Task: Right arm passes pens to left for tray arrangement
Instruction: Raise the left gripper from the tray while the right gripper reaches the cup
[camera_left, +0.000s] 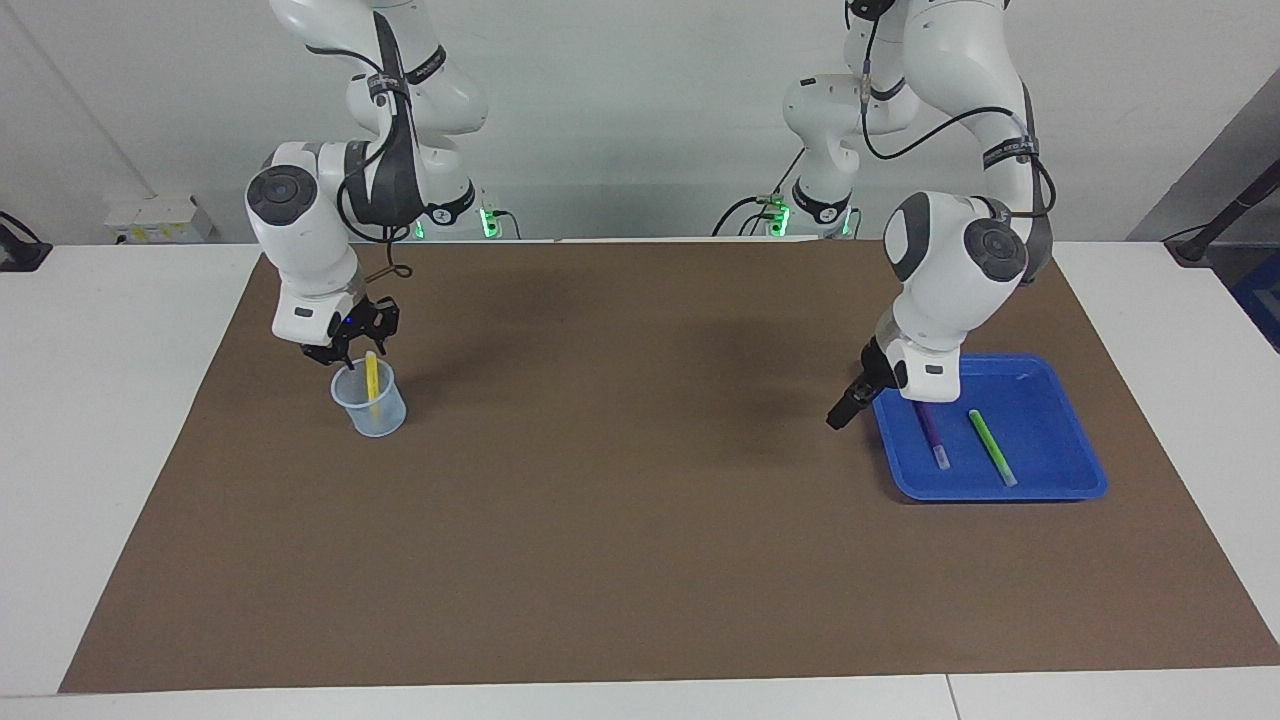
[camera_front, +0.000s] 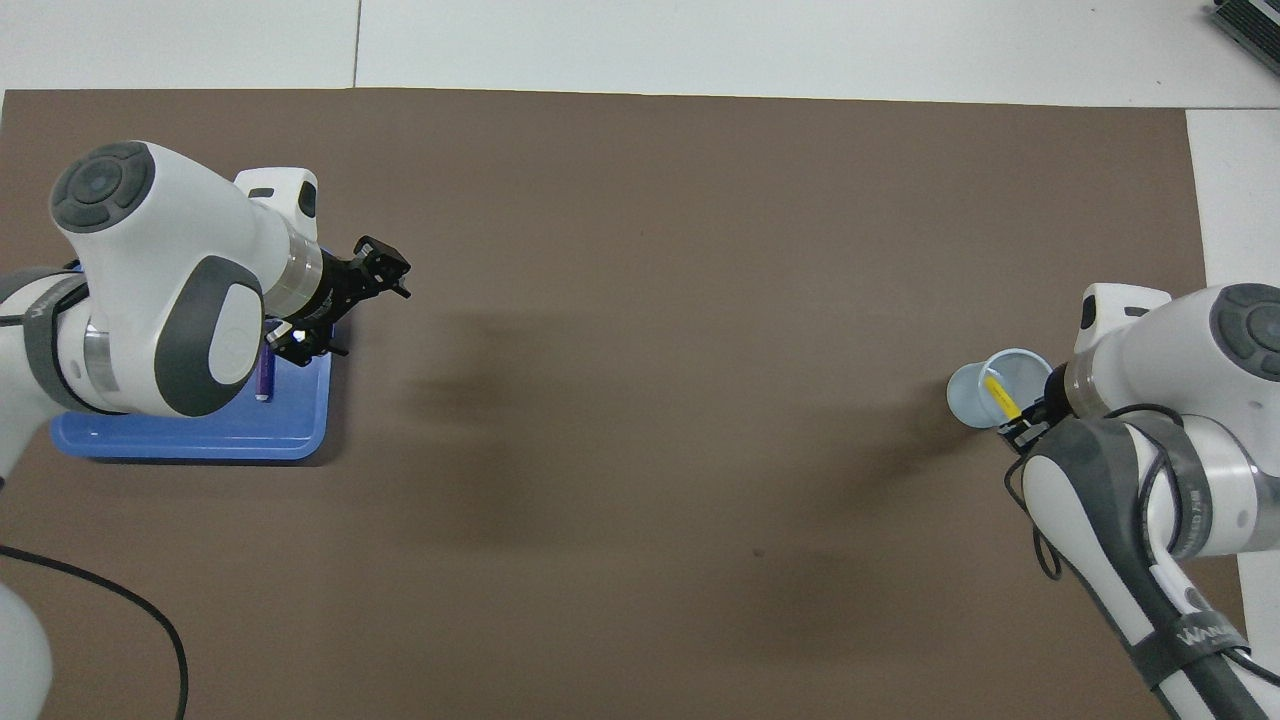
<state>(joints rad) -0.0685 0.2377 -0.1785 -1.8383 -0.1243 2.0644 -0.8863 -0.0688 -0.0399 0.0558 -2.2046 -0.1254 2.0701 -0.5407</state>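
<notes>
Lighting: bright, even, diffuse from above.
Soft blurred arm shadows on the brown mat (camera_left: 640, 560); no strong glare; both views sharp, edges free of visible distortion.

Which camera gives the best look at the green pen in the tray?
The facing view: the green pen lies in full sight in the blue tray, beside the purple pen. In the overhead view the left arm covers it completely.

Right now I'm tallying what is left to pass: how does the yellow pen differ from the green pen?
The yellow pen stands tilted in the translucent cup; the green pen lies flat in the blue tray. The right gripper is at the yellow pen's top; nothing touches the green one. Both are slim markers.
</notes>
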